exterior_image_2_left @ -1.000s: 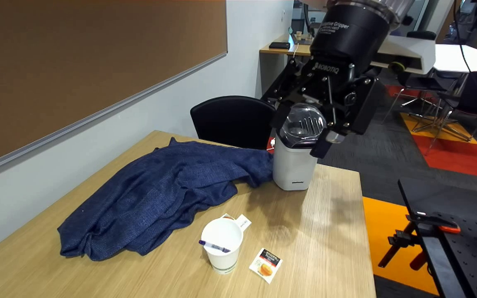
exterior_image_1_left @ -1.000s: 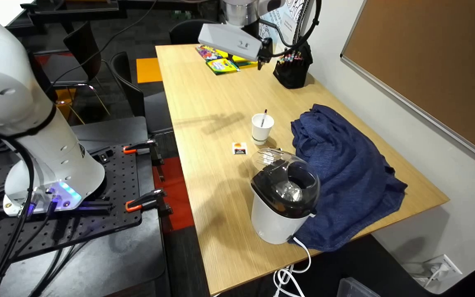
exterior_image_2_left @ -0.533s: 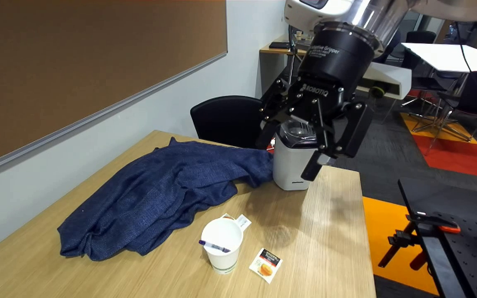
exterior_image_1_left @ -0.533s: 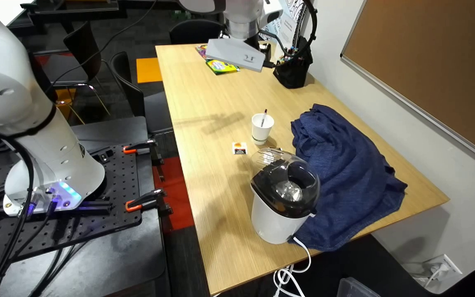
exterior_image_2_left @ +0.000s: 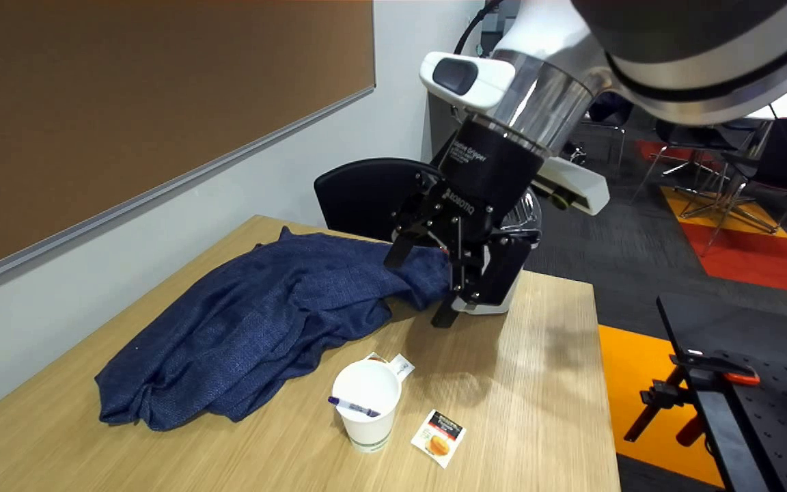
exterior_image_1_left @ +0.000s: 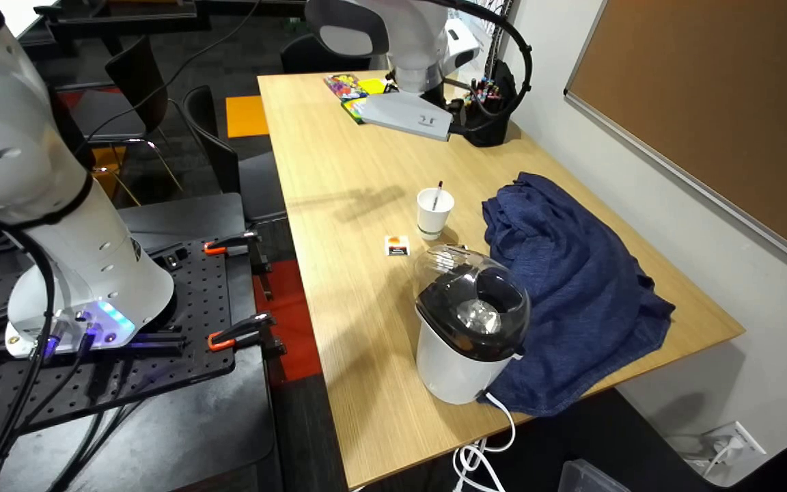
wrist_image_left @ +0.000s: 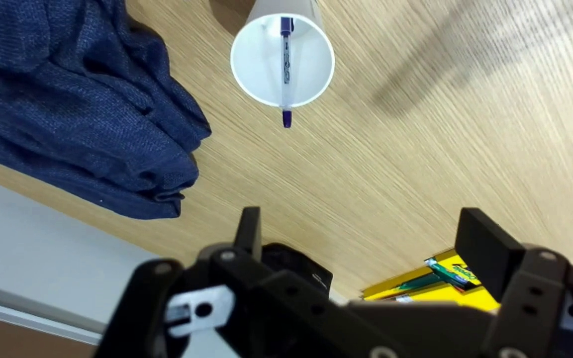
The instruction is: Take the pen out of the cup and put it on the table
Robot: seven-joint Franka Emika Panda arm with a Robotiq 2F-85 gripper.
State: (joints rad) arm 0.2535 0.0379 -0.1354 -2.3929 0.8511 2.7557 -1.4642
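The pen (wrist_image_left: 287, 69) leans inside the white cup (exterior_image_2_left: 369, 432), one purple end jutting past the rim, and the cup stands upright on the bench (exterior_image_2_left: 550, 383) between the dark blue cloth (exterior_image_2_left: 264, 328) and a small printed packet (exterior_image_2_left: 438, 438). The black tool (wrist_image_left: 360, 215) hangs above the bench with its two fingers spread wide, well apart from both pen and cup.

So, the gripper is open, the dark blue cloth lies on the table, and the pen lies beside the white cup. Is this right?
One thing is wrong: the pen is not beside the white cup but in it, with one purple end sticking out, as the wrist view shows. The gripper is open and the dark blue cloth lies on the table, as you say.
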